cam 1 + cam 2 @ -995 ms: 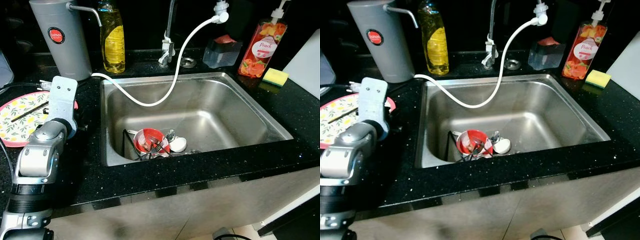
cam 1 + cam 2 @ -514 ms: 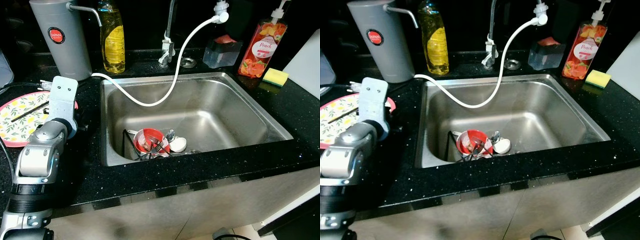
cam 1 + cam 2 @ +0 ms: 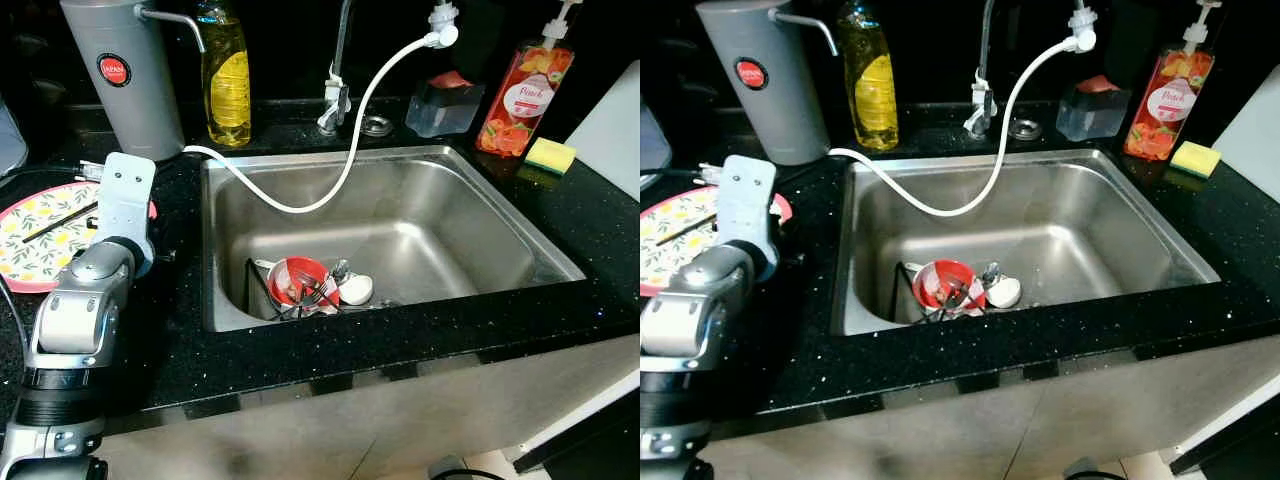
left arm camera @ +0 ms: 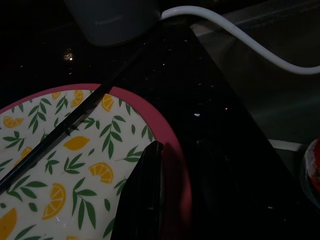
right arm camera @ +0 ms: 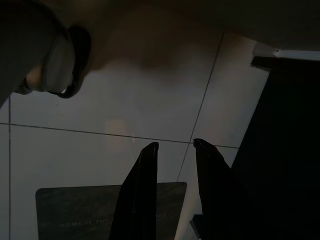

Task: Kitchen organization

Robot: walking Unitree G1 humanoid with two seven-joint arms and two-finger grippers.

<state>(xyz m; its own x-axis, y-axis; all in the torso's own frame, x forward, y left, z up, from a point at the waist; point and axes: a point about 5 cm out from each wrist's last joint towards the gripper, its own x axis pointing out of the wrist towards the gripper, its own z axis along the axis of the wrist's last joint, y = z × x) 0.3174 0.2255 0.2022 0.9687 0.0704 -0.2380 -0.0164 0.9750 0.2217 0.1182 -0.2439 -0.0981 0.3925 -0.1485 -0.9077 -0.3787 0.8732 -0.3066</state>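
A lemon-patterned plate (image 3: 30, 245) with a pink rim lies on the black counter left of the sink, a black chopstick (image 3: 60, 222) across it. My left arm (image 3: 95, 290) reaches to the plate's near right edge. In the left wrist view my left gripper (image 4: 180, 147) is open and straddles the plate's rim (image 4: 172, 150), one finger (image 4: 145, 195) lying over the plate, holding nothing. In the steel sink (image 3: 420, 190) a red bowl (image 3: 297, 280) sits with cutlery and a white piece (image 3: 356, 290). My right gripper (image 5: 175, 145) hangs open over a tiled floor.
A white hose (image 3: 350, 150) loops from the tap to a grey dispenser, over the sink. Behind it stand the grey dispenser (image 3: 125, 75), a yellow soap bottle (image 3: 227, 75), a clear holder (image 3: 443, 103), a peach bottle (image 3: 517, 100) and a sponge (image 3: 550, 153).
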